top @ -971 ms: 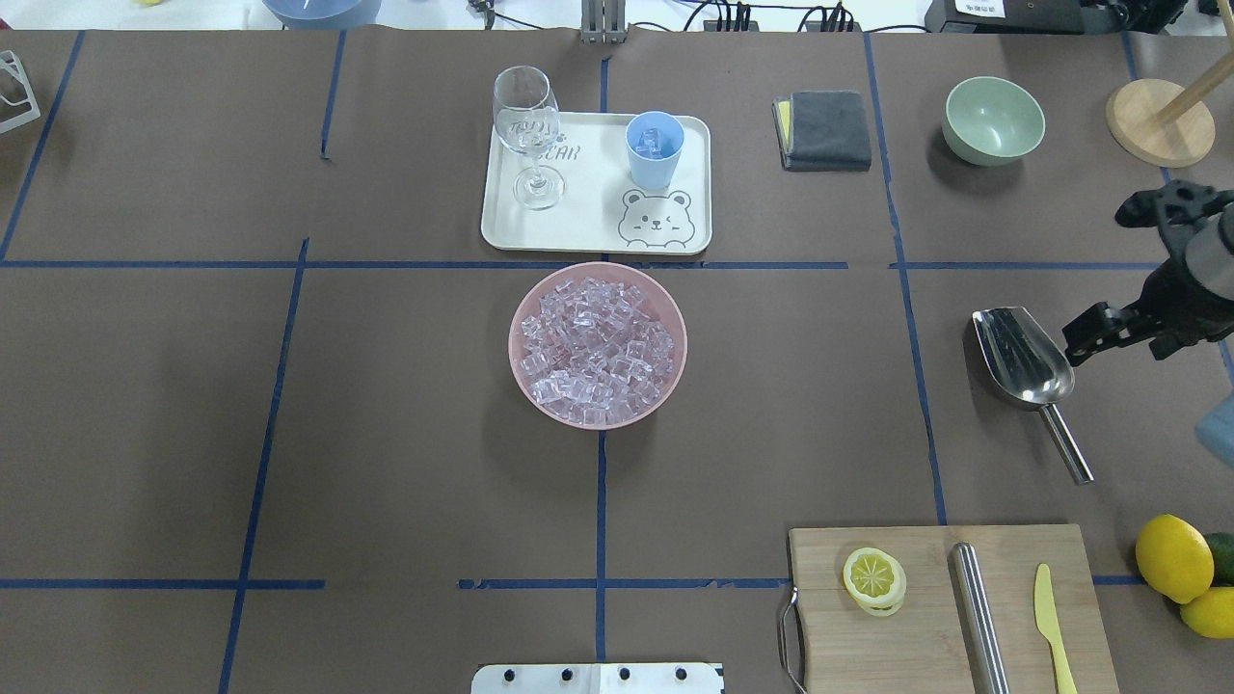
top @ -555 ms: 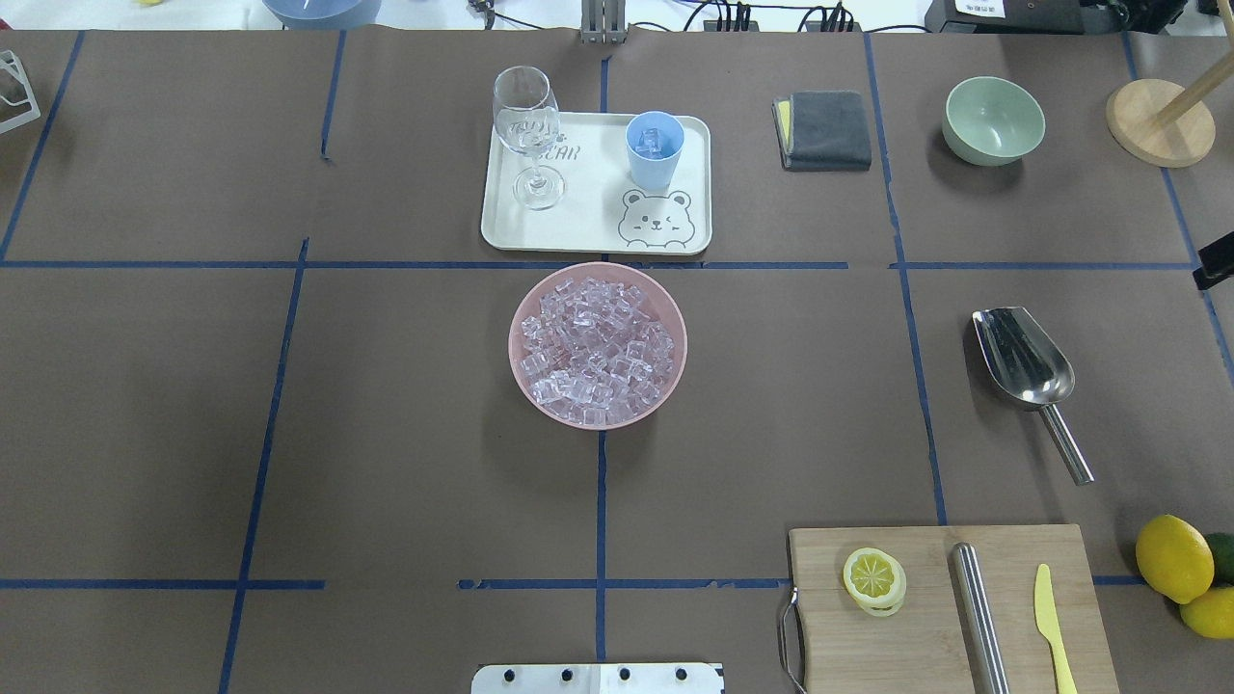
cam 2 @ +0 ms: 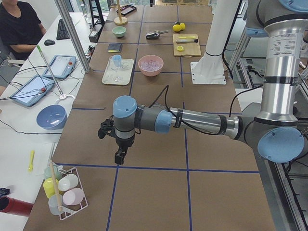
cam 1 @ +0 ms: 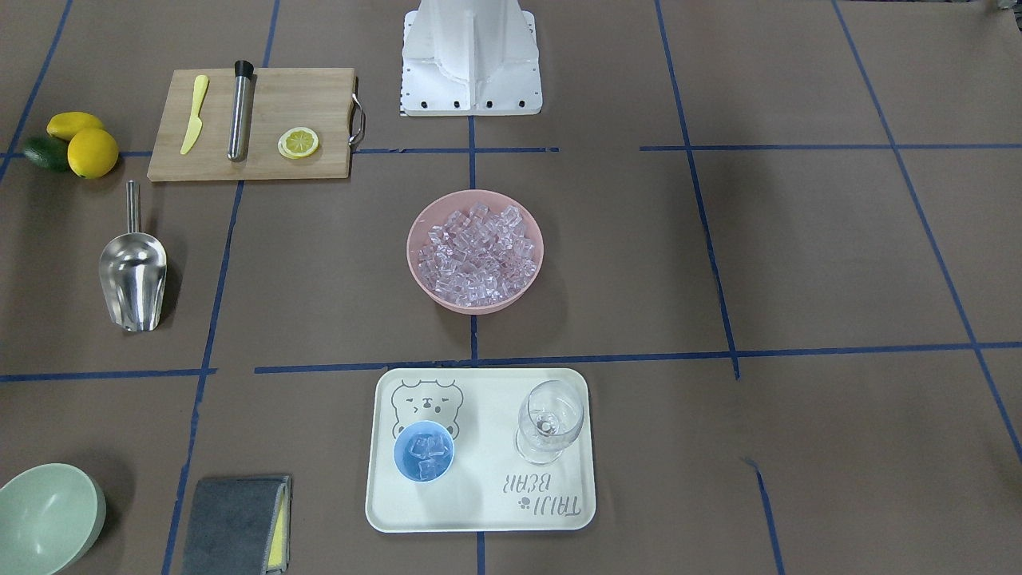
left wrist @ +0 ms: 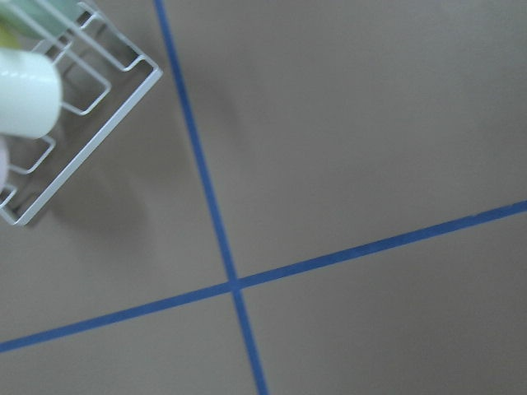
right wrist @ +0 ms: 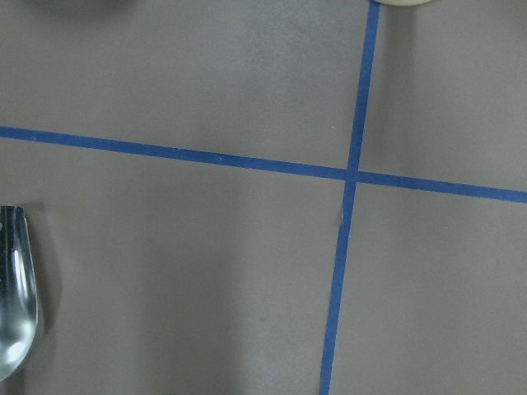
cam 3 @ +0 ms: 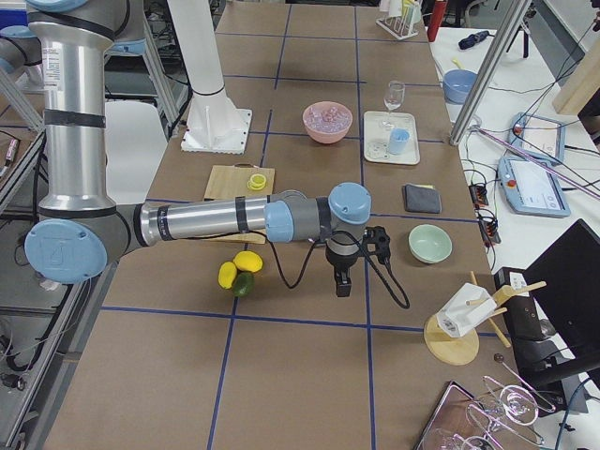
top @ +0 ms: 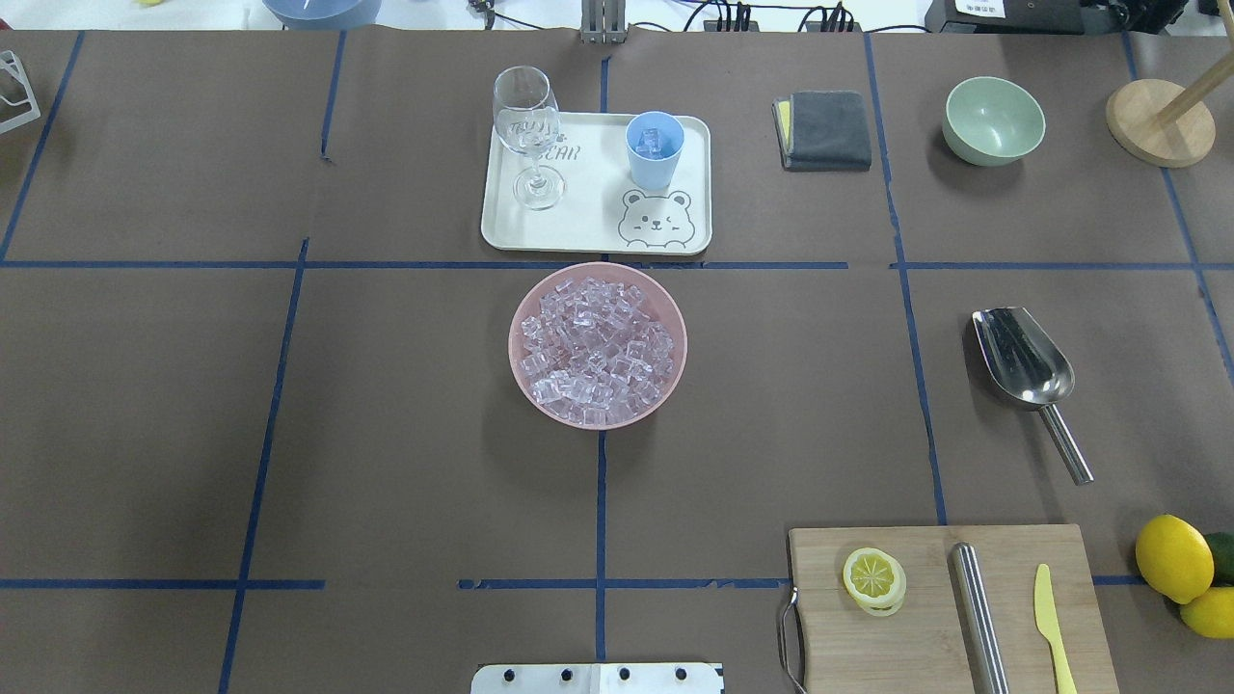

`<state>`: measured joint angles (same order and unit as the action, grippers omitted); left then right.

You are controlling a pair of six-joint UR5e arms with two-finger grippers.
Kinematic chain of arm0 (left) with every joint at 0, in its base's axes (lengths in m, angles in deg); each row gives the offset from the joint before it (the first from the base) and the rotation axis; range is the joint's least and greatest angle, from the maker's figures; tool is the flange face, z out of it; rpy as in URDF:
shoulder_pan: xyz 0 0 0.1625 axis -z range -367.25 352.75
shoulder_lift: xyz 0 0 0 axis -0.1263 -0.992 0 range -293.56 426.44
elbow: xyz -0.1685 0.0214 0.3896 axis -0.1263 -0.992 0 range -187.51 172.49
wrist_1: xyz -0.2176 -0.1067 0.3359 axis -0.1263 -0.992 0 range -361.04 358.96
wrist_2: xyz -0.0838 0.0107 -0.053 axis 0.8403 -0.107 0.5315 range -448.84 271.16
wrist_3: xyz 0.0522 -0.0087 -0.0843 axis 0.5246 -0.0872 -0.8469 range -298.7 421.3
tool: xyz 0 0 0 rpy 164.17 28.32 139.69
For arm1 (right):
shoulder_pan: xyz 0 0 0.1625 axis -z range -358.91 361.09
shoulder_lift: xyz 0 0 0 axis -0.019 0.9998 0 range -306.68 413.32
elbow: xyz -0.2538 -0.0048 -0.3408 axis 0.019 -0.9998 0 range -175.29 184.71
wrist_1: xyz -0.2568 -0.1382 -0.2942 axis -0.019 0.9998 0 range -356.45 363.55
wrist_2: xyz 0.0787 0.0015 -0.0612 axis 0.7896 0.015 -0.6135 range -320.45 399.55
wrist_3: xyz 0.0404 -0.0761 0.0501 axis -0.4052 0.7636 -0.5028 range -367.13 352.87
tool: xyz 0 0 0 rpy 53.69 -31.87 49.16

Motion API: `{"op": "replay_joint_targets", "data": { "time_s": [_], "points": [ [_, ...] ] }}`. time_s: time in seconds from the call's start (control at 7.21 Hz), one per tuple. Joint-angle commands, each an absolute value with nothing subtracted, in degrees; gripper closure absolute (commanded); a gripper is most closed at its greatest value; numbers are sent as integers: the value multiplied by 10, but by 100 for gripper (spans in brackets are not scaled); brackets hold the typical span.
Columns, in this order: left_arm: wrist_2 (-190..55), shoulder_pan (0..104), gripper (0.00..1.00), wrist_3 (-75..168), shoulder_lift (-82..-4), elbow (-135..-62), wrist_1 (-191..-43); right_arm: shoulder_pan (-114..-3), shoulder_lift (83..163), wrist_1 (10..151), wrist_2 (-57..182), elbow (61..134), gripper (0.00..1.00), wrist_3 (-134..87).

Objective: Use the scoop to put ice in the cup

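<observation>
The ice [top: 598, 347] is a heap of clear cubes in a pink bowl [top: 525, 381] at the table's middle. The light-blue cup [top: 655, 149] stands upright on a cream tray [top: 578, 231] with a few cubes inside [cam 1: 424, 455]. The steel scoop [top: 1024, 355] lies on the table to the right with nothing holding it; its tip shows in the right wrist view [right wrist: 15, 296]. My right gripper [cam 3: 343, 281] hangs beyond the scoop near the table's right end. My left gripper [cam 2: 118, 156] hangs over the table's left end. I cannot tell whether either is open or shut.
A wine glass [top: 528, 135] stands on the tray beside the cup. A grey cloth [top: 824, 130], a green bowl [top: 993, 120] and a wooden stand [top: 1157, 120] are at the back right. A cutting board [top: 950, 607] with a steel cylinder, and lemons [top: 1171, 557], are front right.
My right arm, which was just right of the scoop, has drawn off to the right and out of the overhead view. The scoop, cup and ice have not moved.
</observation>
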<state>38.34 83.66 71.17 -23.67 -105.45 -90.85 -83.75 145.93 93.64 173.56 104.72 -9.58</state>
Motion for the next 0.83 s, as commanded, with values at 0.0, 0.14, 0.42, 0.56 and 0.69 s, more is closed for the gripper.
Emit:
{"op": "replay_joint_targets", "data": {
  "time_s": [0.0,0.14,0.42,0.56,0.69],
  "points": [
    [384,851,0,731,-230,-1051,-884,-844,1460,936,1736,1033,0,-98],
    [385,851,0,730,-229,-1049,-884,-844,1429,936,1736,1018,0,-98],
    [386,850,0,721,-224,-1038,-882,-851,1435,936,1739,1013,0,-93],
    [406,850,0,693,-224,-1020,-891,-864,1438,936,1745,1012,0,-95],
    [432,849,0,686,-225,-1021,-890,-871,1444,936,1752,1013,0,-94]
  ]
}}
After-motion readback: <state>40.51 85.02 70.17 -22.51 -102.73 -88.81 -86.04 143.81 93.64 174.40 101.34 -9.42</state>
